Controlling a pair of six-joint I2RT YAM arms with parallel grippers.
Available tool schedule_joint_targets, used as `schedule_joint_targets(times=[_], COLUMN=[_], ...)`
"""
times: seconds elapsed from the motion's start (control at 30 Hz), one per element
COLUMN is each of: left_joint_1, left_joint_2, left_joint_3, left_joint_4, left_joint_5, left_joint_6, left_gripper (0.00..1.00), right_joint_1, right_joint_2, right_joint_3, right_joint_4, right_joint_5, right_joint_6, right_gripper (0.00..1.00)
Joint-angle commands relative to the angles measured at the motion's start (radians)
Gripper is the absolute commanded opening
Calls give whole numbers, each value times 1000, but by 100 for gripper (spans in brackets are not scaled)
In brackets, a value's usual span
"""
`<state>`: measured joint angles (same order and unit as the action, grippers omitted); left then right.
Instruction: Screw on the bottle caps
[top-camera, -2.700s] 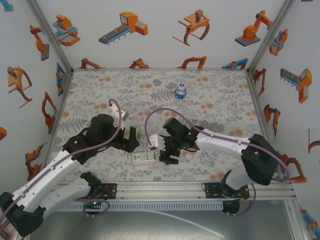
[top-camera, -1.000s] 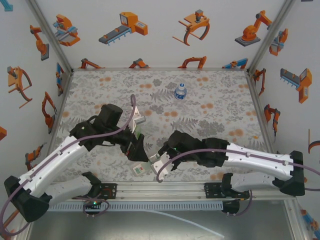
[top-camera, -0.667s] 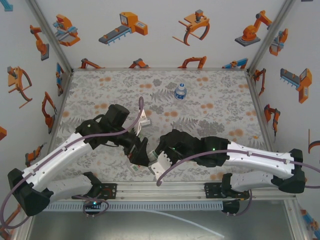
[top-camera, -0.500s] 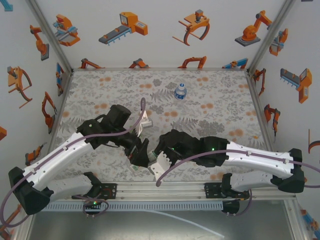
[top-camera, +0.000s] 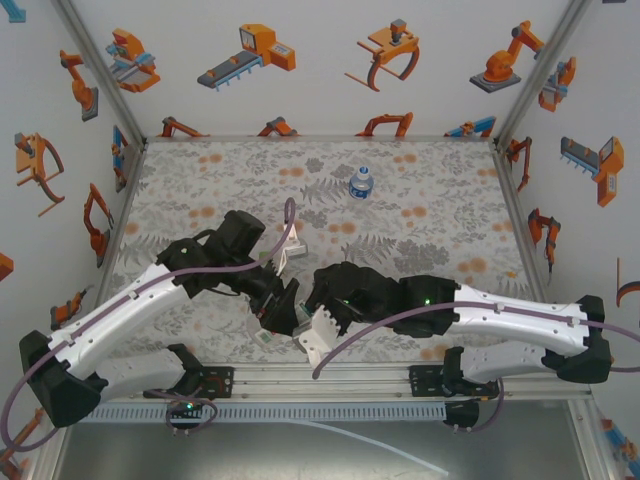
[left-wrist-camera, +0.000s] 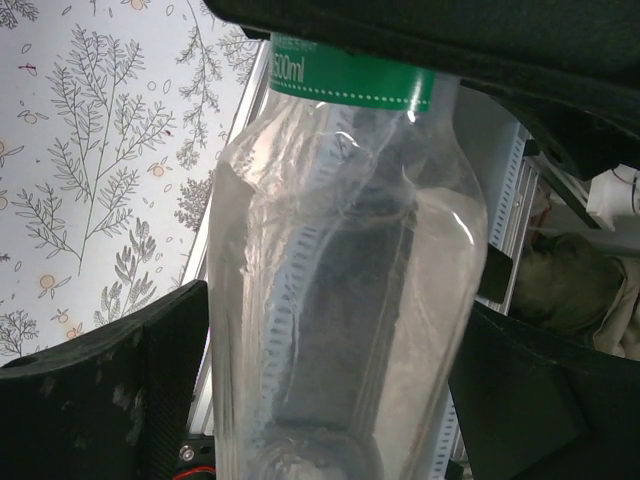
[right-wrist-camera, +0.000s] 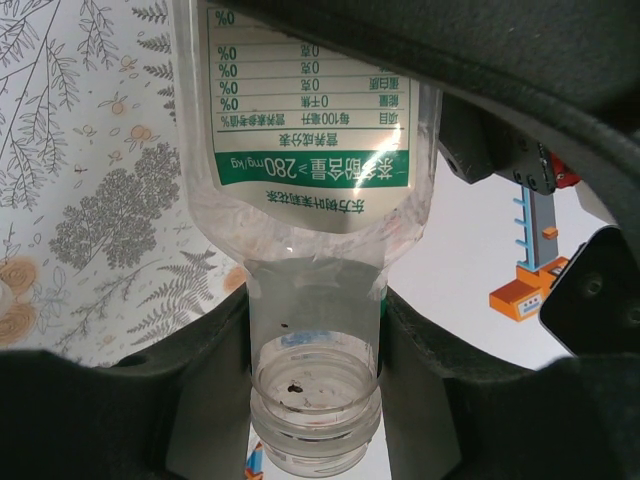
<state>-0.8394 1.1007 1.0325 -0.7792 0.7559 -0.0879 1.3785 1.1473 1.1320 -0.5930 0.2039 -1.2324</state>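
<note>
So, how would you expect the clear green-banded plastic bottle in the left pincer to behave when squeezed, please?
The clear green-banded plastic bottle probably buckles easily: its thin wall shows dents and creases. It looks empty, so it is likely light for its size. Its smooth round body might twist or slip in the left pincer.

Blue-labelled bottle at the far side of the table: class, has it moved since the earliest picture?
No. The blue-labelled bottle stands on the same spot as before, just short of the far edge of the table.
</note>
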Motion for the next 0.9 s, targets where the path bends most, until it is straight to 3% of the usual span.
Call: schedule_joint_targets(times=[0.0, 0.5, 0.67, 0.87], left_joint_1=[-7, -7, -9, -8], left_joint_2=[-12, -4, -3, -3], left_joint_3=[-1, -10, -10, -9], left_joint_4=[-23, -27, -26, -22], left_joint_5=[1, 15, 10, 8], left_joint_6=[26, 31, 34, 38], left_gripper=[82, 68, 57, 47], right_joint_1=[11, 19, 20, 20], right_joint_2=[-13, -34, -34, -44], right_joint_3=[41, 8, 8, -12], right_joint_4=[39, 65, 65, 83], right_joint_5=[17, 70, 67, 81], right_joint_6=[-12, -5, -4, -1], right_gripper=[5, 5, 5, 21])
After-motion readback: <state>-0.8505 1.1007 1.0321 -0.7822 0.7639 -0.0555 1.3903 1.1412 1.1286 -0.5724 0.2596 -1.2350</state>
